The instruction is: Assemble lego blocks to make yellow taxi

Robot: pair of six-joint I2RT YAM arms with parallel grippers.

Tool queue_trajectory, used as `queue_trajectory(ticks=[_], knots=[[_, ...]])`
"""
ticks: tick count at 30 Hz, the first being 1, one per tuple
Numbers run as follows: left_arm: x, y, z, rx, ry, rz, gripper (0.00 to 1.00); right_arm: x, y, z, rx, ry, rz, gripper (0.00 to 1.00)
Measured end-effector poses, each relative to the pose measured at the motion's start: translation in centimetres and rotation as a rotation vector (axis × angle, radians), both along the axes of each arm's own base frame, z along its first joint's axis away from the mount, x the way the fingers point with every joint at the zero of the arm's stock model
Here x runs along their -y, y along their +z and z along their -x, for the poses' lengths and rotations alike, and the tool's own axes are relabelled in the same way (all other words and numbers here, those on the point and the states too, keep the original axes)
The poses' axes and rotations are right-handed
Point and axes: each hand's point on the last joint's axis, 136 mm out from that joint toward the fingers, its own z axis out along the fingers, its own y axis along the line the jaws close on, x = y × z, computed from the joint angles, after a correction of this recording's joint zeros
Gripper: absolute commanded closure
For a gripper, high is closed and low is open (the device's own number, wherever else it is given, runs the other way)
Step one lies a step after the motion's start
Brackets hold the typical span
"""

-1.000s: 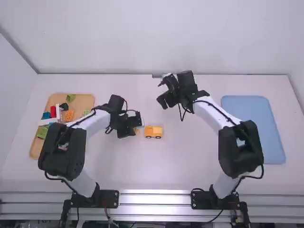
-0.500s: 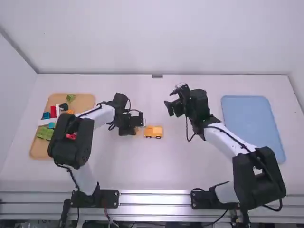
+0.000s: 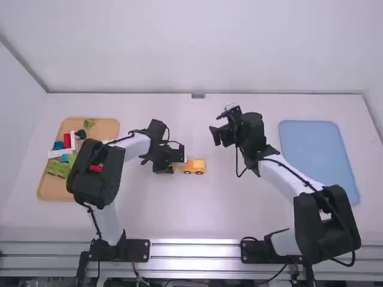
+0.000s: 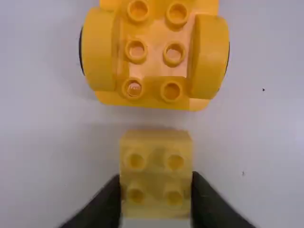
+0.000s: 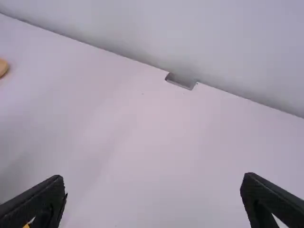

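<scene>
High view: releasing a small yellow block (image 3: 175, 168) with the left hand (image 3: 177, 167), close to the white surface (image 3: 197, 209), just left of a yellow wheeled piece (image 3: 194, 163) near the middle. Sitting with the right hand (image 3: 222, 135) to the right of that piece and farther from the camera, well apart from it. To the far left, holding loose blocks in a tan tray (image 3: 108, 127): among them a red block (image 3: 67, 141), a white block (image 3: 58, 153) and a green block (image 3: 57, 168). To the far right, lying flat: a blue tray (image 3: 314, 155).

Left wrist view: releasing the yellow block between both fingers of the left hand (image 4: 156, 195), four round studs turned to the camera. Just beyond, with a narrow gap between: the yellow wheeled piece, showing six studs between rounded yellow sides.

Right wrist view: spreading the fingers of the right hand (image 5: 154, 199) wide apart, with bare surface between. Beyond, seeing a small grey fitting (image 5: 180, 81) at the surface's rear edge.
</scene>
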Motion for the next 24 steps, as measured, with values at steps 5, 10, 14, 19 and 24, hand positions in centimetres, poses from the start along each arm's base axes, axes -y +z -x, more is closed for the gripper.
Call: queue_trajectory(ticks=[5, 10, 14, 19, 24], knots=[[0.0, 0.1, 0.4, -0.021, 0.000, 0.007, 0.01, 0.0, 0.0, 0.0, 0.000, 0.000, 0.000, 0.02], [0.2, 1.1, -0.1, -0.012, -0.017, 0.146, 0.01, 0.0, -0.1, 0.0, -0.004, 0.000, -0.001, 0.02], [-1.0, 2.1, -1.0, 0.029, 0.006, 0.312, 0.01, -0.2, 0.0, 0.1, -0.001, 0.004, 0.002, 0.02], [-2.3, 2.2, -0.8, 0.124, 0.038, 0.516, 0.01, -0.3, 0.1, 0.1, 0.004, 0.006, -0.001, 0.02], [-1.1, 2.3, -0.9, 0.206, 0.042, 0.623, 0.01, -0.4, 0.1, 0.1, 0.003, 0.007, -0.003, 0.02]])
